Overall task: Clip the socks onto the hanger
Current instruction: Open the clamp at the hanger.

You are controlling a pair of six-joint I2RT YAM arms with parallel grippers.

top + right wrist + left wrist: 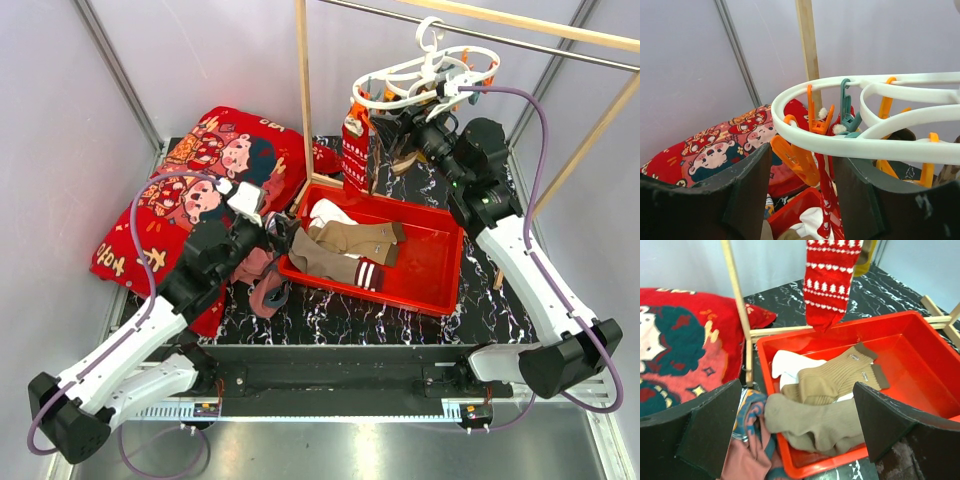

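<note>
Labels (854,358) on the taupe socks (835,382) are unreadable; left fingers (710,425) are wide open and empty, right fingers (740,195) half open by an orange peg (795,160).

Taupe-brown ribbed socks (345,250) with dark striped cuffs lie flat and overlapping beside white socks (325,212) in a red tray (440,290), while the white oval hanger (420,80), fitted with orange and teal pegs (812,112), hangs at the back right with a red patterned sock (356,160) dangling from it.
</note>
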